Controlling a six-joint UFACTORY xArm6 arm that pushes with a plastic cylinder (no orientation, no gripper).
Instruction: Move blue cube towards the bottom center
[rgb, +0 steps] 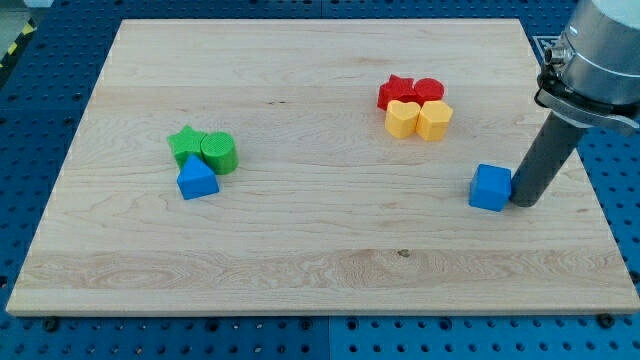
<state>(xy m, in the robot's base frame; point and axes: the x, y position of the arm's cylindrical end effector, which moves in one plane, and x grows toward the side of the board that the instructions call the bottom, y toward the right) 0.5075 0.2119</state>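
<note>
We see my tip (523, 199) touching the blue cube (490, 187) on its side toward the view's right — the cube sits at the board's (300, 260) right, below the red and yellow blocks (415, 105). There are no jaws — just a rod.

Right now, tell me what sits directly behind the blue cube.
My tip stands against the blue cube on its right side in the view. The board beneath the cube is clear.

Red blocks (411, 91) touch yellow ones (419, 119); green pair (204, 149) touches blue triangle (197, 179).
</note>
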